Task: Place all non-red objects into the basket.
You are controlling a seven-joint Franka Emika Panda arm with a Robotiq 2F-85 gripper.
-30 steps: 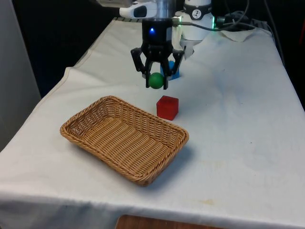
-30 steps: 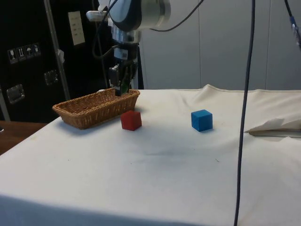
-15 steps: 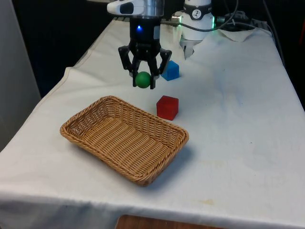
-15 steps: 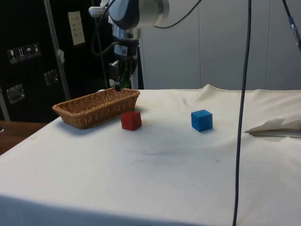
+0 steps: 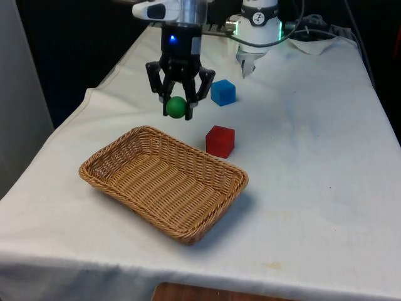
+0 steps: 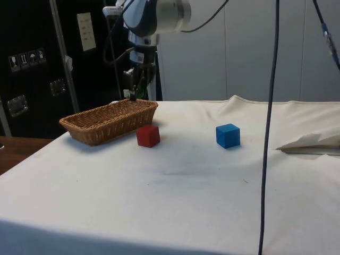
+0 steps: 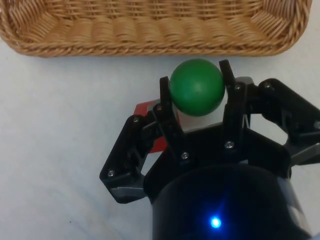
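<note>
Green ball sits pinched between the fingers of the hand, held in the air above the counter, just beyond the far rim of the wicker basket. Red cube stands beside the basket's far right corner; blue cube lies farther back, with open cloth around both

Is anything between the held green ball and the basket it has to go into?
Nothing visible does. The tool holds the green ball in the air beyond the basket, whose inside lies open. The red cube and the blue cube stand off to the front view's right.
</note>
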